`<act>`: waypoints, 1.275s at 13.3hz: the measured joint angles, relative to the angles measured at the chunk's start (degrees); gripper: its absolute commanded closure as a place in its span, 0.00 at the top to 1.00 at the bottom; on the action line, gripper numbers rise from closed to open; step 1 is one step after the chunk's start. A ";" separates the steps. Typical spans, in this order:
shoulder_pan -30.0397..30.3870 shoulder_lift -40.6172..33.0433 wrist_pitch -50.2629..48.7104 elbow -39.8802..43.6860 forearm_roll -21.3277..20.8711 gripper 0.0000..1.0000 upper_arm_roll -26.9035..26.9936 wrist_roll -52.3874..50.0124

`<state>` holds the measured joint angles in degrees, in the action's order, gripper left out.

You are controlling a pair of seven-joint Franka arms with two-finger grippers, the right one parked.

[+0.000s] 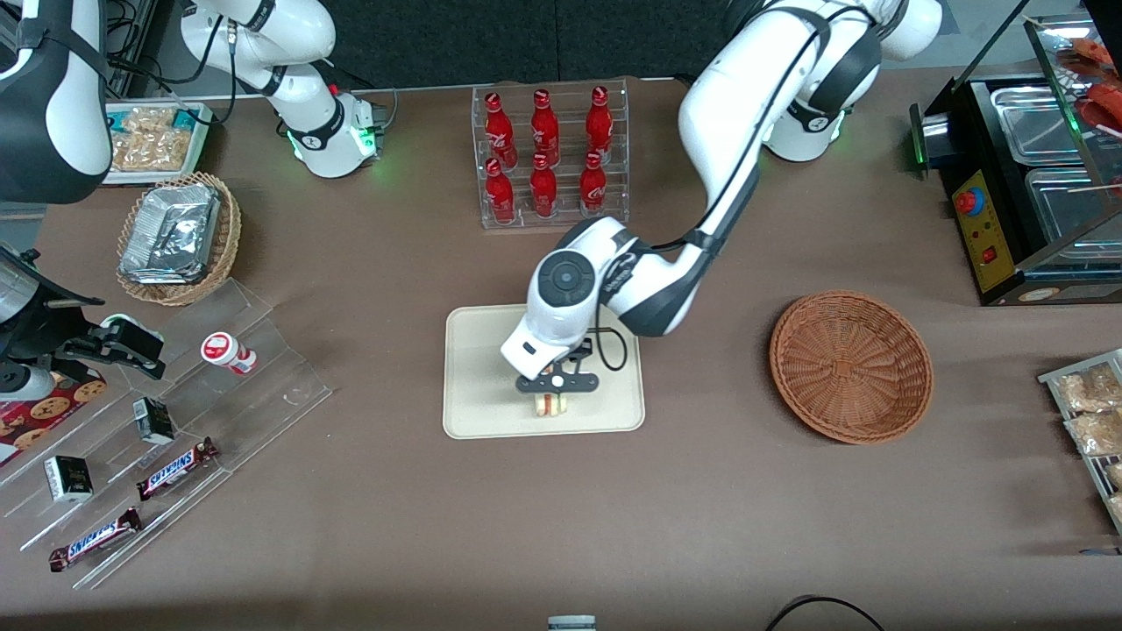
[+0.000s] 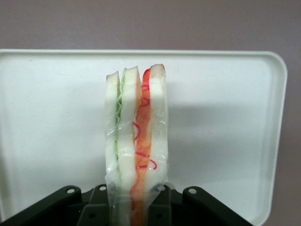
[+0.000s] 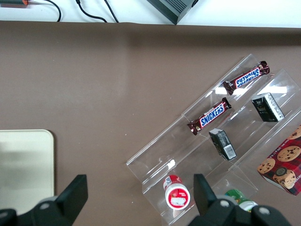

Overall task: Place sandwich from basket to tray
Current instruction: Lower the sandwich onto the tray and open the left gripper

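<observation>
The sandwich [image 1: 550, 405], a clear-wrapped wedge of pale bread with red-orange and green filling, is held over the cream tray [image 1: 478, 412], in the part of it nearer the front camera. The left arm's gripper [image 1: 556, 386] is shut on the sandwich, directly above it. In the left wrist view the sandwich [image 2: 136, 141] stands on edge between the gripper [image 2: 134, 205] fingers, with the tray [image 2: 51, 132] under it. I cannot tell whether the sandwich touches the tray. The reddish-brown wicker basket [image 1: 850, 365] lies toward the working arm's end of the table and holds nothing.
A clear rack of red bottles [image 1: 550, 158] stands farther from the front camera than the tray. Clear stepped racks [image 1: 166, 438] with candy bars and a tan basket with foil packs [image 1: 178, 237] lie toward the parked arm's end. A black food warmer [image 1: 1017, 184] and snack packs [image 1: 1091, 412] are near the working arm's end.
</observation>
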<state>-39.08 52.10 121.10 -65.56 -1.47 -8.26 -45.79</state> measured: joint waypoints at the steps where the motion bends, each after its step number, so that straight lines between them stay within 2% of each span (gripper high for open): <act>1: -0.33 1.09 0.14 0.84 -0.70 0.06 0.06 0.00; 3: -0.51 3.41 0.96 2.37 -2.55 0.16 0.13 0.01; 4: -0.54 4.55 1.56 2.88 -3.36 0.27 0.14 0.01; 5: -0.62 5.54 2.05 3.22 -3.79 0.46 0.14 0.05; 6: -0.68 6.04 2.32 3.70 -3.99 0.71 0.14 0.14; 7: -0.73 6.10 2.31 4.03 -4.01 1.00 0.14 0.23; 15: -0.10 4.99 0.96 6.30 -3.81 1.00 0.30 0.31; 17: 1.38 2.81 -0.86 6.76 -2.06 1.00 0.38 0.55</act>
<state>-37.70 54.91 120.24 -58.80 -3.53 -7.88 -45.23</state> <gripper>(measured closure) 0.000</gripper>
